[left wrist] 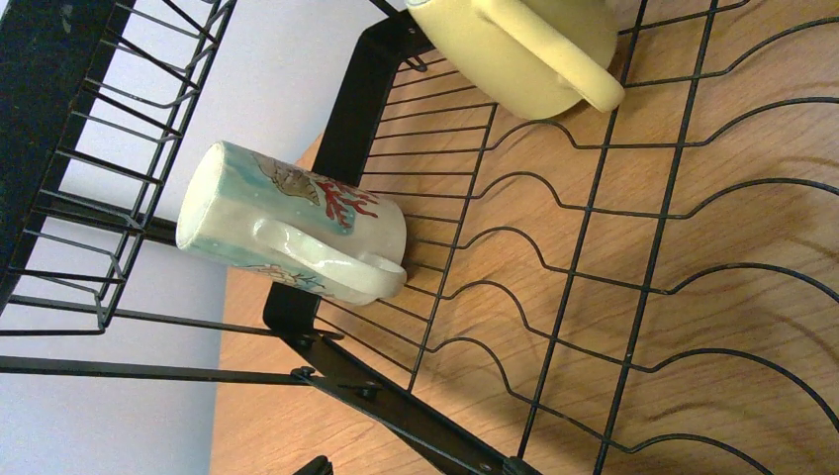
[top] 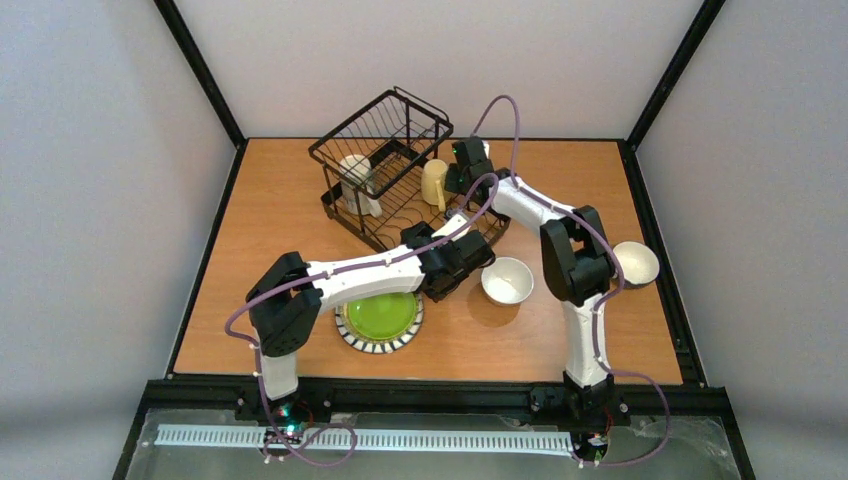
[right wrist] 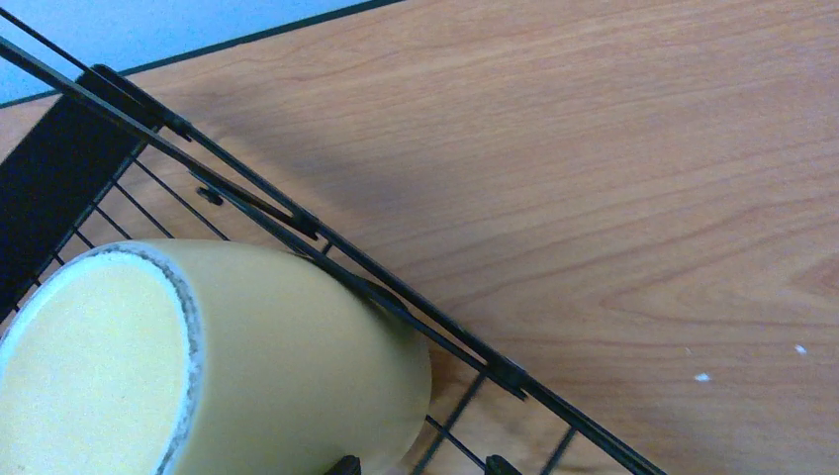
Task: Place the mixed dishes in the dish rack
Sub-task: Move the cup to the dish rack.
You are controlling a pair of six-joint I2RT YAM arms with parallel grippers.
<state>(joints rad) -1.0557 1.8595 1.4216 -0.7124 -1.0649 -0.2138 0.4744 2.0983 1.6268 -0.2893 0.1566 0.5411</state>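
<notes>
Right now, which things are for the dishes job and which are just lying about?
For the job: dish rack, yellow mug, painted mug, green plate, middle bowl, right-edge bowl.
Just there: white slotted strip, purple cables.

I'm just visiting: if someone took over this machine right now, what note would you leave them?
Left gripper: open, empty, at the near edge of the dish rack.
Right gripper: beside the yellow mug; grip unclear.
Done: painted mug and yellow mug sit in the rack.
Left: green plate, white bowl and second bowl, all on the table.
</notes>
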